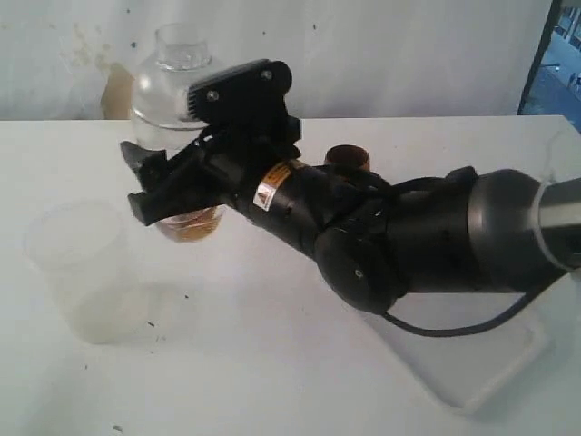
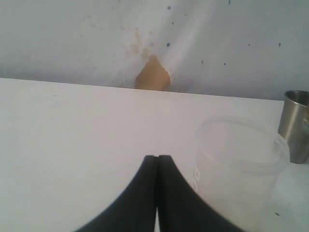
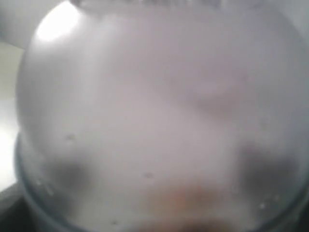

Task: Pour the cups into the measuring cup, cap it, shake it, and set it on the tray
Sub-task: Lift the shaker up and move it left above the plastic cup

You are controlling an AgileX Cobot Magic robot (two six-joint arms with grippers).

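Beside frosted cup (image 2: 239,169), tumbler (image 2: 295,123) — left wrist only

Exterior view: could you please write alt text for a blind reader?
A robot arm reaches from the right, its gripper around a capped measuring cup holding amber liquid. A frosted plastic cup stands at left, a white tray lower right.

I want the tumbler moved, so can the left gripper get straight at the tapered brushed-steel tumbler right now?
Probably not straight on. The left gripper is shut, and the wide frosted translucent plastic cup stands between it and the tapered brushed-steel tumbler, partly hiding it.
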